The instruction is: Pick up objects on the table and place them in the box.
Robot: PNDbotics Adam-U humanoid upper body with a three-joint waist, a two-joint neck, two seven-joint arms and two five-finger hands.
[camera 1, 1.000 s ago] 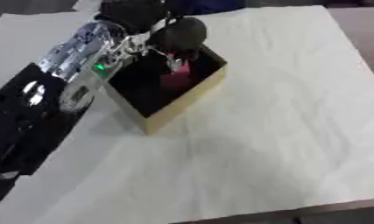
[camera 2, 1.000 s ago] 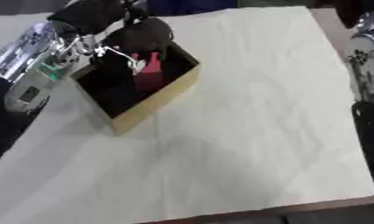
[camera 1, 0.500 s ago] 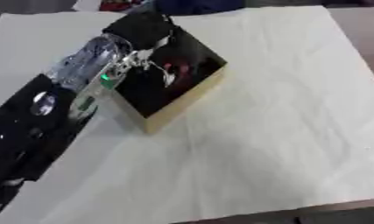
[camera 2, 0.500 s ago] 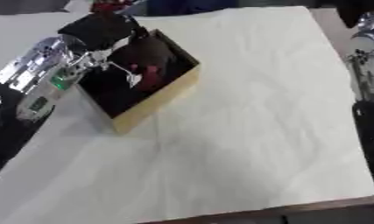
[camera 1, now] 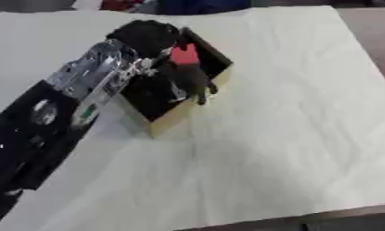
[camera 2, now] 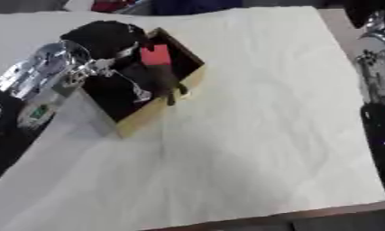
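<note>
I am keeping the left hand (camera 1: 183, 81) hanging over the box (camera 2: 179, 88) near the worktop's far left corner, fingers drooping and seemingly empty, red object (camera 1: 184, 54) inside; withdrawing risks snagging the wall.

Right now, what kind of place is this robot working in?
Probably a lab or test bench, not a home: a table covered in a plain pale sheet, holding only an open cardboard box. The left hand reaches into it by a red thing.
</note>
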